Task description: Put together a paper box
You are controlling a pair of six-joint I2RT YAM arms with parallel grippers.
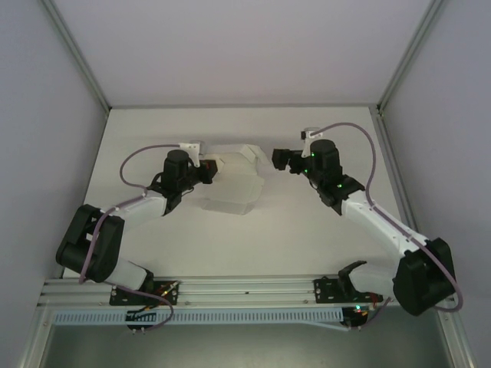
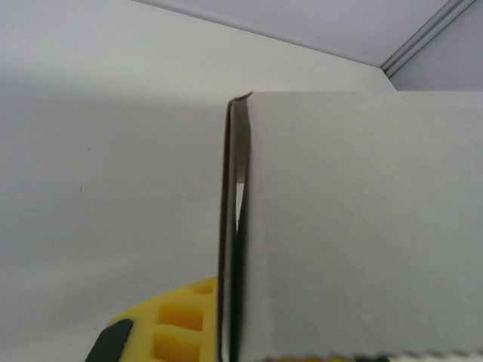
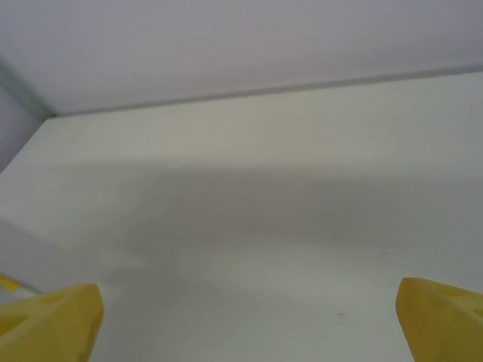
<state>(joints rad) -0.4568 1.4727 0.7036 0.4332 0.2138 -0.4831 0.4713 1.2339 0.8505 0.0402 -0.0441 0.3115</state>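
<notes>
Left pincer (image 1: pixel 208 170) first: you have it clamped on the left edge of the paper box (image 1: pixel 232 182), which sits on the table (image 1: pixel 307 238) toward the back, between the two arms. From the left wrist camera, one yellow pad (image 2: pixel 177 323) presses against the outer layer of card. The other pad is hidden behind the broad white panel of the paper box (image 2: pixel 362 226), so you are judging the grip from that one pad and from how the card stands up in front of it. Along the gripped edge you can see two layers of card lying nearly together, with a thin slit of light between them. That fold is made but not pressed flat.

Moving right, the overhead camera shows the card no longer as a flat sheet. It has some body, with a raised part toward the back wall and a wider panel spreading toward you. White on white hides the creases, so you cannot tell which flaps are tucked.

Further right, your right pincer (image 1: pixel 278 159) hangs just beside the box's right side without touching it. Its jaws are spread wide. The right wrist camera shows its yellow fingertips (image 3: pixel 53 318) far apart, with only bare tabletop (image 3: pixel 264 188) between them.

By the look of it you are partway through. The body is started and held on one side, but the shape is loose and unclosed. What is left, as far as you can judge, is to bring the free side over, square the walls and close the remaining flaps.
</notes>
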